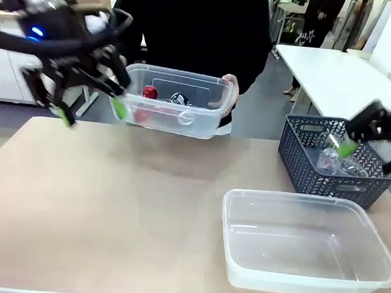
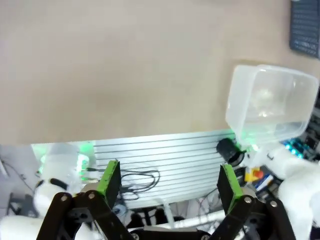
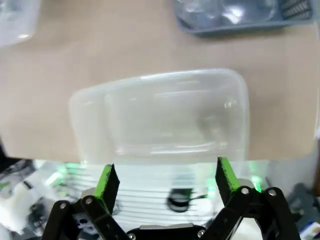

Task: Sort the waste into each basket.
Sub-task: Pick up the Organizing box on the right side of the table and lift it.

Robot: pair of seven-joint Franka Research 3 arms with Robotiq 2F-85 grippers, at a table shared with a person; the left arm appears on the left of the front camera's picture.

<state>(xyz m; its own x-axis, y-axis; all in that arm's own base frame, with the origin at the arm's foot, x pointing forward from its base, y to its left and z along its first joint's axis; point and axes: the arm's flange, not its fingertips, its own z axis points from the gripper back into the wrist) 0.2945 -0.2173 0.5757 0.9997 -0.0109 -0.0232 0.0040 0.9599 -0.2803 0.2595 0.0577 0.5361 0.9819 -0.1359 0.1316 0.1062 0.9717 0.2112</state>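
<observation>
Red cans lie in a clear tub, held by a person's hand, just beside the left gripper, which is spread and empty. The right gripper, also released, hangs above the near edge of the near clear tub, short of the lattice basket, which holds what look like clear bottles.

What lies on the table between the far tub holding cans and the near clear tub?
Nothing: in the front view, bare table separates the far tub and the near tub.
</observation>
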